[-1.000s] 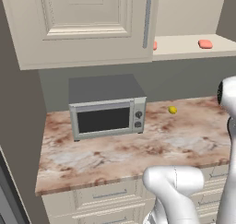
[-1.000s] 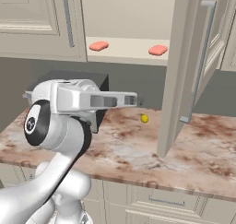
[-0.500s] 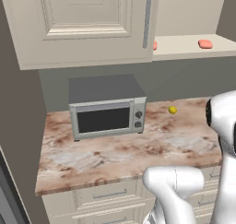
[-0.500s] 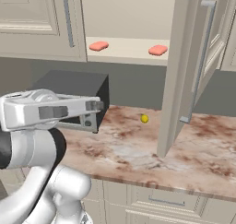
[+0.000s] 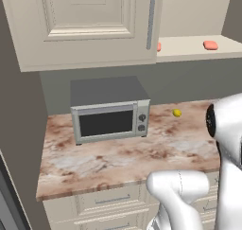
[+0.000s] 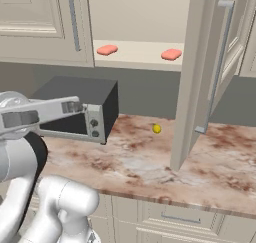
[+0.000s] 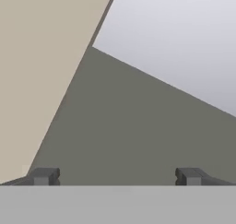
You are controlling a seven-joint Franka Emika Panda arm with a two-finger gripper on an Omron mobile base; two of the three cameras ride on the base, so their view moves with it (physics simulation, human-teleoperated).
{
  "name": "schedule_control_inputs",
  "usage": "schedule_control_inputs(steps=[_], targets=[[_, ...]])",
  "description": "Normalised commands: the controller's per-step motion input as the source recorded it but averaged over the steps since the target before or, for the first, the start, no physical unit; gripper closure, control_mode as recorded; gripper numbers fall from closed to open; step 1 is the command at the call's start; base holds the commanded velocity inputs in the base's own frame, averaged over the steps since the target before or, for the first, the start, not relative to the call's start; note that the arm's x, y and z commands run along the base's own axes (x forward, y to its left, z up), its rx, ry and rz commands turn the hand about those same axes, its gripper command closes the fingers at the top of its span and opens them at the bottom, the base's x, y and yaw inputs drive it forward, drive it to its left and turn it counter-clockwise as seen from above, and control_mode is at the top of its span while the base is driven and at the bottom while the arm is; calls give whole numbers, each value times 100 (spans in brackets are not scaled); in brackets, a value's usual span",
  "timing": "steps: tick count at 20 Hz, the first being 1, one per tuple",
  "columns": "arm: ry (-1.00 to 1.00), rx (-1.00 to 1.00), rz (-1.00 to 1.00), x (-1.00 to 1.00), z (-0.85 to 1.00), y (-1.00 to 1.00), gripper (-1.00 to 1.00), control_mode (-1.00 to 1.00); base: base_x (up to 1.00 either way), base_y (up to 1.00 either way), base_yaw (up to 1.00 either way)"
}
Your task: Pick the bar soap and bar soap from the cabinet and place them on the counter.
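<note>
Pincer (image 7: 115,177) gapes wide, empty, well apart from both bar soaps (image 6: 107,49) (image 6: 171,54) shelved in cabinet (image 6: 150,57).

Grey microwave (image 5: 109,110), small yellow ball (image 5: 177,113) beside

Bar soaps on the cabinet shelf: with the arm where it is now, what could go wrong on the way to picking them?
1. The open cabinet door juts out over the counter right beside the right bar soap; a wide arm swing might clip it.
2. The left bar soap lies close to the closed door's edge, leaving little room for the open gripper.
3. A dropped bar might hit the microwave or nudge the yellow ball.
</note>
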Motion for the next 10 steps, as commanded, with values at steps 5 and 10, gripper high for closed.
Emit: schedule_control_inputs(steps=[5,10], targets=[[0,0,21,-19,5,18,-100,-100,0,0,0],[0,0,25,-3,-1,33,-100,-100,0,0,0]])
